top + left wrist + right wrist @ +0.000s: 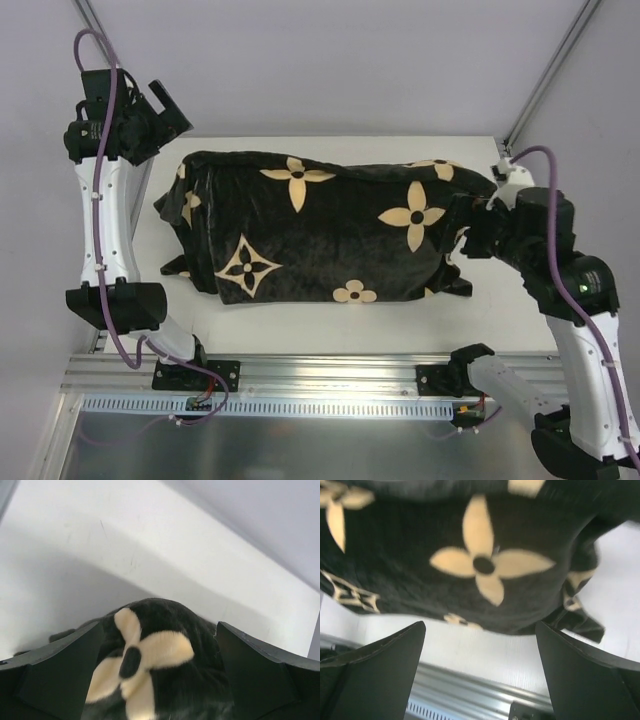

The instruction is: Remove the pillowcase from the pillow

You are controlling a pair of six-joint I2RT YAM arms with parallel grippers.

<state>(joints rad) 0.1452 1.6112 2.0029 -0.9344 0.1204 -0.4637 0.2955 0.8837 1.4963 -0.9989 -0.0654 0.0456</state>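
The job stands at its very start — the pillowcase [330, 225] covers the whole pillow, and neither arm has a hold on it yet. Above the far-left corner of the worktop [300, 325] the left claw [172, 108] hovers raised over the case's left end, spread wide and holding nothing. Its wrist view looks down on a rounded bulge of black pile with one cream flower, below the claw and not gripped. The pillowcase lies lengthwise across the middle of the worktop, from near the left edge to near the right edge. As a container it is full: the pillow is inside, judging by the bulk, yet no white shows anywhere. Loose flaps trail at both ends, and I cannot tell which end is the open mouth. By the right edge the right claw [463, 233] is at the case's right end, spread wide and empty — its wrist view has the fabric ahead of it, not inside its span. Whether it touches the cloth I cannot tell. The next move, I judge, calls for a pinch of cloth alone at one end while the other claw holds the pillow back through the fabric, so the filling slides out rather than the whole bundle dragging across the worktop
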